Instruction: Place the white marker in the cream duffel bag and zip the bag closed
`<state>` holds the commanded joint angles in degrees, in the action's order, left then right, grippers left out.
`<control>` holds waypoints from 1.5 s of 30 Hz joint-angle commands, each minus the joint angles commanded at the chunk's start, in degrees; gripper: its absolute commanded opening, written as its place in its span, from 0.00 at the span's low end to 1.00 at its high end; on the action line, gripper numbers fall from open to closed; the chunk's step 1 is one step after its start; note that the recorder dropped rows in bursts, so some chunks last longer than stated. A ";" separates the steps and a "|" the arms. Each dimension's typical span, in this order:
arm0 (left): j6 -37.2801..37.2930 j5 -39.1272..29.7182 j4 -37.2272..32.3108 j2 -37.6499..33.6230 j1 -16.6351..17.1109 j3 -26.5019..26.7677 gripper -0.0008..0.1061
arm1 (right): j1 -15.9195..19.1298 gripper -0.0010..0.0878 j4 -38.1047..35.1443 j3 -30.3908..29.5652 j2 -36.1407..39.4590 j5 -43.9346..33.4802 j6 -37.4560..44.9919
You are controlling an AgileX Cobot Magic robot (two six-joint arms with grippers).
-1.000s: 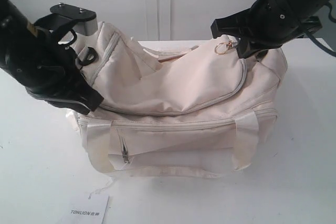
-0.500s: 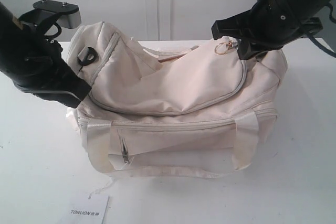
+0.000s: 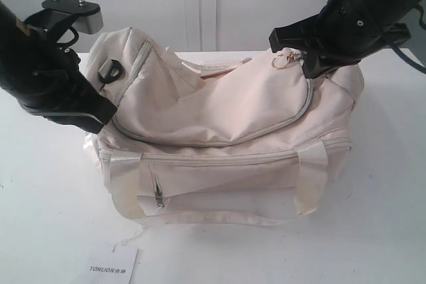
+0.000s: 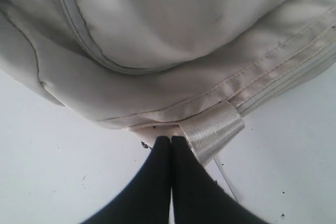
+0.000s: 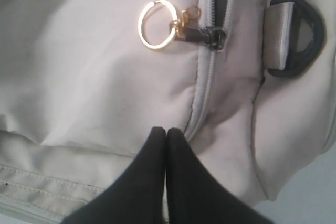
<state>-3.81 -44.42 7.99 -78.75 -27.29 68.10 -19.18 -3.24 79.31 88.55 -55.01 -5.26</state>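
The cream duffel bag (image 3: 226, 131) sits in the middle of a white table (image 3: 46, 217), with bare surface in front and to both sides. The table's far edge runs just behind it. The left gripper (image 4: 171, 139), fingers pressed together and empty, is at the bag's left lower seam, just beside a satin strap (image 4: 212, 129). The right gripper (image 5: 166, 130), also pinched closed on nothing, hovers at the right end near the curved zipper (image 5: 207, 87) and its gold keyring (image 5: 157, 24). A short dark gap shows on one side of the slider. A small paper tag (image 3: 112, 267) near the front reads "TONLION".
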 joint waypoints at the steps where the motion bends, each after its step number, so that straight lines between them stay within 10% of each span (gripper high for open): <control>1: 0.00 0.18 0.00 0.00 0.00 0.00 0.01 | 0.15 0.01 -0.34 0.00 0.00 0.00 0.00; 19: 0.00 0.07 0.00 0.00 0.00 0.00 0.01 | 17.10 0.01 -3.09 -2.91 -14.26 -11.86 6.80; 45: 0.00 0.07 0.00 0.00 0.00 0.00 0.01 | 18.20 0.01 -2.51 -8.63 -26.03 -10.89 5.92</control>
<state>-3.81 -44.35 7.99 -78.75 -27.29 68.10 -0.98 -5.75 70.68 62.53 -65.90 0.66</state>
